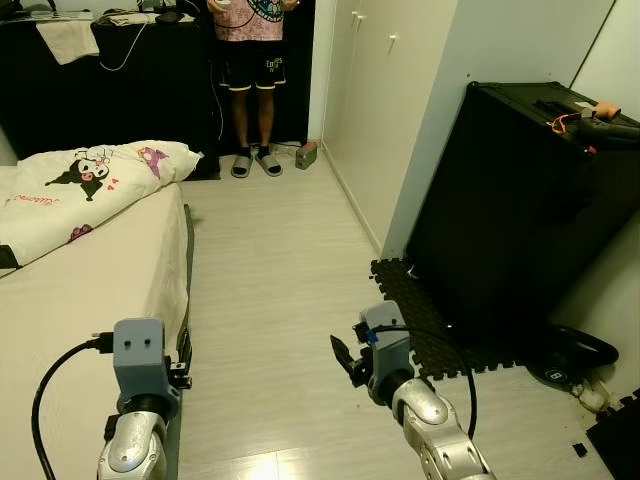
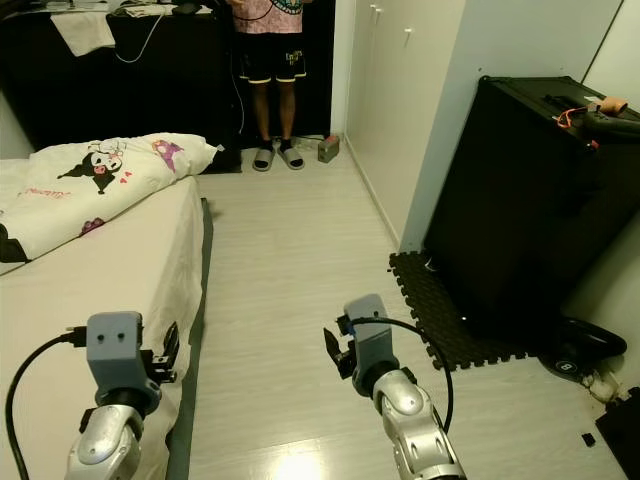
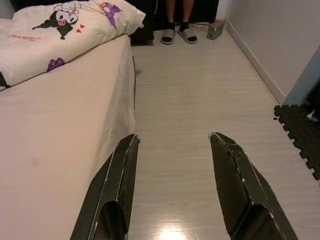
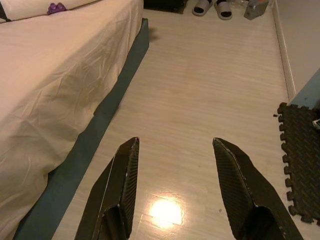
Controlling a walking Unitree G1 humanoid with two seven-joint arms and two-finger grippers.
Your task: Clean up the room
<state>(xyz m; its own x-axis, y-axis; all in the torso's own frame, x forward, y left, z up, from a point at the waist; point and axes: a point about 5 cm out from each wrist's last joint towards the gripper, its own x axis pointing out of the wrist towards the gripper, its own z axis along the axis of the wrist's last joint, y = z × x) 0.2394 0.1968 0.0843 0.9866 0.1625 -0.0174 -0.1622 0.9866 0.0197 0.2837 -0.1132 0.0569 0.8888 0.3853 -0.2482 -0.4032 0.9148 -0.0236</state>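
Note:
A white duvet (image 1: 95, 180) printed with a cartoon figure lies bunched at the far end of the bed (image 1: 80, 290) on my left. A small grey box (image 1: 306, 155) sits on the pale wooden floor by the wardrobe, beside a standing person's slippers (image 1: 256, 163). My left gripper (image 3: 172, 136) hovers open and empty over the bed's edge, pointing along the floor. Over bare floor to the right of the bed, my right gripper (image 4: 175, 141) is open with nothing between its fingers.
A person (image 1: 250, 60) stands at the far end in front of a dark desk. White wardrobe doors (image 1: 375, 90) line the right wall. A black cabinet (image 1: 520, 200) stands on black foam mats (image 1: 420, 320) at the right, with a black disc (image 1: 575, 355) beside it.

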